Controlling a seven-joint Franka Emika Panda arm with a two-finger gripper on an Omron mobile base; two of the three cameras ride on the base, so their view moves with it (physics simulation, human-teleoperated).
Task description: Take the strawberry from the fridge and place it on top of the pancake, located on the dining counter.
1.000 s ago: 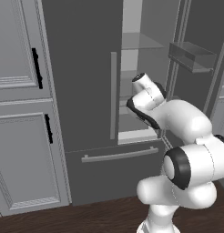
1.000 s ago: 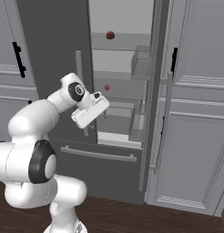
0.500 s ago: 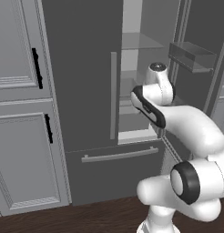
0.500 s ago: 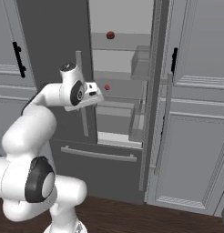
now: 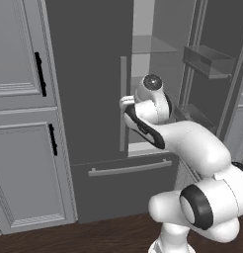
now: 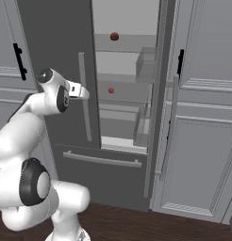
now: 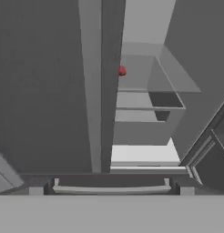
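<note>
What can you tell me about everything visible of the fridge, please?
The fridge is tall, dark grey and smooth. Its left door is shut, with a long pale vertical handle; its right door stands swung open, with clear bins on its inner side. Inside are pale glass shelves; a small red fruit rests on a middle one and a darker one sits higher up. Below is a drawer with a horizontal bar. Light grey cabinets flank it.

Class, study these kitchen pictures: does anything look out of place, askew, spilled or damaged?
Nothing is spilled or damaged. The fridge has its right door swung open and its left shut; two small red items sit on separate shelves inside.
</note>
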